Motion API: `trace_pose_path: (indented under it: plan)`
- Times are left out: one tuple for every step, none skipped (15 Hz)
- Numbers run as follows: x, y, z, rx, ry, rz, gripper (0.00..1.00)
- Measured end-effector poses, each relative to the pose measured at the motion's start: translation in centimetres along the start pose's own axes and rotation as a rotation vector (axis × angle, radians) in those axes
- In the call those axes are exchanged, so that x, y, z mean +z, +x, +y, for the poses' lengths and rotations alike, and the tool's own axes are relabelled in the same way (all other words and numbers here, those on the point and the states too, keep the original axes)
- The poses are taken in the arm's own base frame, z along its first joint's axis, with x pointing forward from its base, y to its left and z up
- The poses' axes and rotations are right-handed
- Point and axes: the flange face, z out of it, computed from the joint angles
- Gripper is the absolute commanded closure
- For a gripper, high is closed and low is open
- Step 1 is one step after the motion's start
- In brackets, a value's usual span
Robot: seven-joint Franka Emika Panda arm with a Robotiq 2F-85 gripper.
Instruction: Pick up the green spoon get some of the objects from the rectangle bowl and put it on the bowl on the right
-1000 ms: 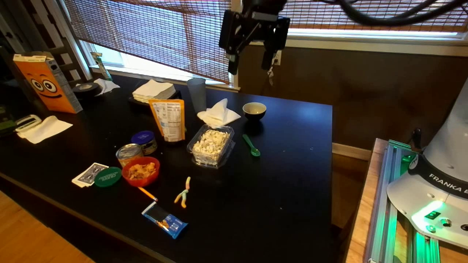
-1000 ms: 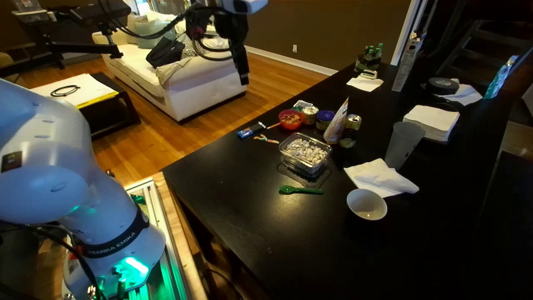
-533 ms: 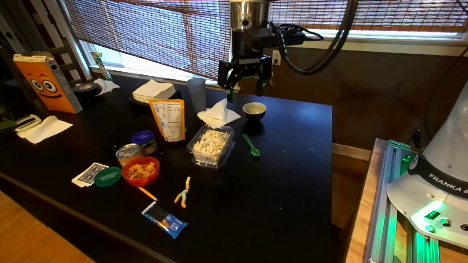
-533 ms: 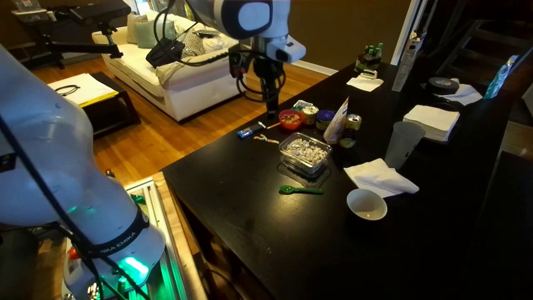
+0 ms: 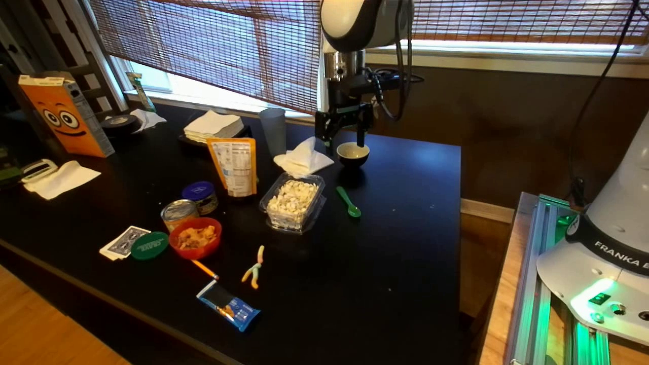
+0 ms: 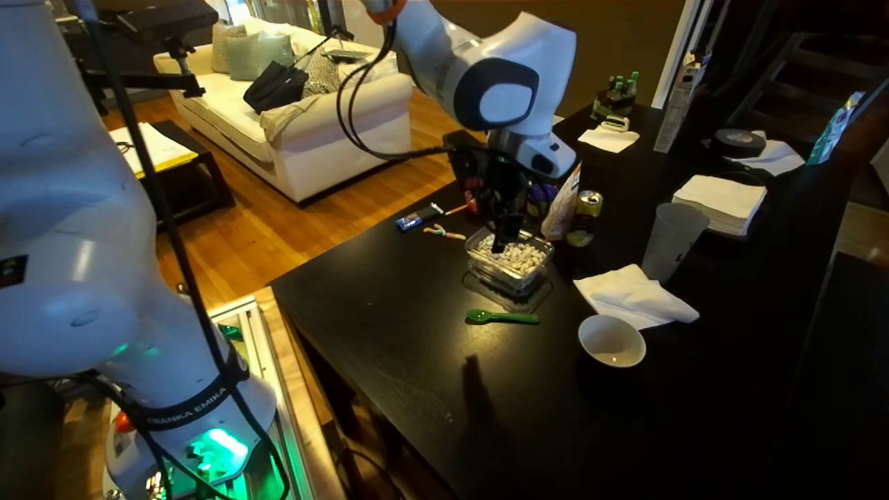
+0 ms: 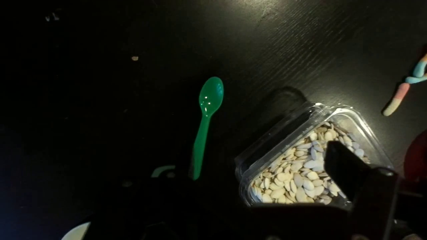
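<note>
The pincer hangs above the surface, its jaws spread wide and holding nothing. Taking twelve o'clock as the top of every view, one dark finger juts in at four o'clock of the wrist view and overlaps the clear tub; how far it sits above the rim cannot be told. The other finger is mostly lost in shadow.

Closest by, the green spoon lies flat on the surface, scoop just past twelve o'clock, handle just past six. The tub, holding pale seeds, stands just beside it at about four o'clock, the nearest walled thing to the spoon.

In an exterior view, with the tub as the dial's centre, the spoon is at three o'clock and the small bowl, dark outside and pale inside, at two. A folded white napkin sits near the tub at twelve, with a grey cup beyond it. An orange-edged pouch stands at ten, a gummy worm lies at seven, and a red bowl of flakes is at eight. Farther off are a napkin stack between ten and eleven and an orange box at ten.
</note>
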Motion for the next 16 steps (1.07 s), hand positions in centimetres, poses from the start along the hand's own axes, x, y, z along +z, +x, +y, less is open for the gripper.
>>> trace_pose_path:
  plan:
    - [1.0,0.6,0.6,-0.003,-0.003,-0.011,0.00]
    - [2.0,1.1,1.3,0.006,-0.004,-0.008,0.00]
    - [3.0,1.6,2.1,0.023,0.003,-0.006,0.00]
    - [4.0,1.9,2.7,0.034,0.008,-0.011,0.00]
    - [4.7,2.1,3.1,0.041,0.008,-0.015,0.00]
    - [5.1,2.2,3.2,0.044,0.008,-0.018,0.00]
    - [5.1,2.2,3.2,0.044,0.008,-0.019,0.00]
    - [5.1,2.2,3.2,0.044,0.008,-0.018,0.00]
    - [5.0,2.2,3.1,0.044,0.009,-0.017,0.00]
    - [5.0,2.2,3.1,0.043,0.009,-0.016,0.00]
    - [5.0,2.2,3.1,0.043,0.009,-0.016,0.00]
    - [5.1,2.2,3.2,0.055,0.006,-0.018,0.00]
    - [5.5,2.2,3.3,0.073,0.002,-0.024,0.00]
    - [6.0,2.2,3.5,0.093,-0.002,-0.032,0.00]
    - [6.6,2.3,3.7,0.117,-0.006,-0.039,0.00]
    - [7.3,2.3,3.8,0.141,-0.012,-0.048,0.00]
